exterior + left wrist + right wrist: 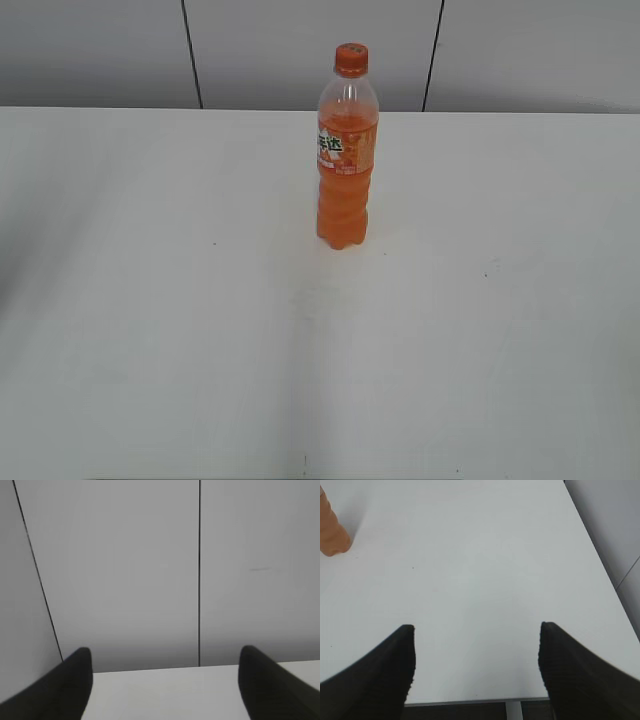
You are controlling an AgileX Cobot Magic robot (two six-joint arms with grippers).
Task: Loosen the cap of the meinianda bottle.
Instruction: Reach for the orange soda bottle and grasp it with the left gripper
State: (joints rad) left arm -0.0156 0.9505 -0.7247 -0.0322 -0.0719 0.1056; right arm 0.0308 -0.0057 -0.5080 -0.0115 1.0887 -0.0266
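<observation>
I'm looking out over a wide, flat white table top (150, 330), matte and evenly lit, with a few tiny dark specks scattered around 3 and 9 o'clock. At 12 o'clock rises a pale grey panelled wall (300, 50), split by thin dark vertical seams (192, 55). Soft shadow greys the surface toward 9 o'clock. From my right wrist I catch the table's near edge, with a dark strip of floor (470, 711) below at 6 o'clock.

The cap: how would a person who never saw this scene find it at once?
On the white table one tall bottle of orange drink stands upright near the far edge. The cap is the small orange piece on its very top, solid against the clear neck.
</observation>
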